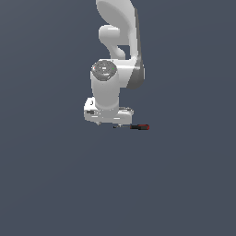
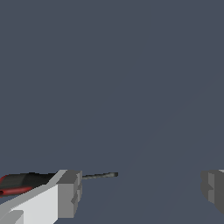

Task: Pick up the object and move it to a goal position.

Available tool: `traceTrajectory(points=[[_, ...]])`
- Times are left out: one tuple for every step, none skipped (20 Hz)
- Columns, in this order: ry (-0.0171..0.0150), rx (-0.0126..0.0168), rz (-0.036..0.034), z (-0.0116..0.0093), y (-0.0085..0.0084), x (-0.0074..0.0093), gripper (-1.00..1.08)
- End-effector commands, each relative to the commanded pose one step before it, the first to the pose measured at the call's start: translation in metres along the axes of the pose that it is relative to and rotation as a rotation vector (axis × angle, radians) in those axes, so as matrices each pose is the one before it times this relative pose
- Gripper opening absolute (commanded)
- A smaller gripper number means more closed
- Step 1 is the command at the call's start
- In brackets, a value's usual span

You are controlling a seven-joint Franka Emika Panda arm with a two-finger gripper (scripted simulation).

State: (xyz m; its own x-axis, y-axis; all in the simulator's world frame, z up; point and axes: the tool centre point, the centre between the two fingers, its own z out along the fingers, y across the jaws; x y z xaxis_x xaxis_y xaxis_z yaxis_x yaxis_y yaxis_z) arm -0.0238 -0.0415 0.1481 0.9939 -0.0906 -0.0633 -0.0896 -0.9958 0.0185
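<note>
The object [image 1: 136, 126] is a tiny screwdriver with a red-and-black handle and a thin dark shaft. In the exterior view it lies just below the white hand, handle toward that view's right. My gripper [image 1: 109, 116] hangs over it, and the hand hides the fingers there. In the wrist view the gripper [image 2: 141, 192] is open, with its grey fingertips [image 2: 69, 193] far apart. The object's handle [image 2: 17, 183] lies outside one finger, which hides part of the tool. The shaft tip [image 2: 105, 175] pokes into the gap between the fingers. Nothing is gripped.
A plain dark grey-blue surface [image 1: 55, 184] fills both views. The white arm [image 1: 117, 41] rises behind the hand toward the top of the exterior view. No other objects or edges show.
</note>
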Motion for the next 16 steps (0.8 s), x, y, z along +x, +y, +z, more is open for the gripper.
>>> traceTrajectory(points=[[0.00079, 0.00111, 0.02572, 0.00188, -0.00289, -0.00101, 1.0], [0.00054, 0.00059, 0.01291, 0.00087, -0.00143, -0.00051, 1.0], [0.00053, 0.00062, 0.01409, 0.00096, -0.00148, -0.00059, 1.0], [0.00052, 0.00066, 0.01531, 0.00106, -0.00155, -0.00068, 1.0], [0.00054, 0.0007, 0.01646, 0.00114, -0.00165, -0.00076, 1.0], [0.00059, 0.00076, 0.01766, 0.00121, -0.00176, -0.00085, 1.0], [0.00063, 0.00081, 0.01883, 0.00128, -0.00186, -0.00095, 1.0], [0.00065, 0.00086, 0.02003, 0.00136, -0.00193, -0.00106, 1.0], [0.00067, 0.00091, 0.02124, 0.00144, -0.002, -0.00117, 1.0], [0.00069, 0.00095, 0.02247, 0.00151, -0.00207, -0.0013, 1.0], [0.0007, 0.00099, 0.02345, 0.00157, -0.00211, -0.00141, 1.0], [0.00069, 0.001, 0.02385, 0.00159, -0.00208, -0.0015, 1.0], [0.00068, 0.001, 0.02388, 0.00159, -0.00202, -0.00156, 1.0], [0.00066, 0.00099, 0.02389, 0.00158, -0.00196, -0.00162, 1.0], [0.00065, 0.00099, 0.02392, 0.00157, -0.00189, -0.00168, 1.0], [0.00063, 0.00098, 0.02394, 0.00157, -0.00182, -0.00173, 1.0]])
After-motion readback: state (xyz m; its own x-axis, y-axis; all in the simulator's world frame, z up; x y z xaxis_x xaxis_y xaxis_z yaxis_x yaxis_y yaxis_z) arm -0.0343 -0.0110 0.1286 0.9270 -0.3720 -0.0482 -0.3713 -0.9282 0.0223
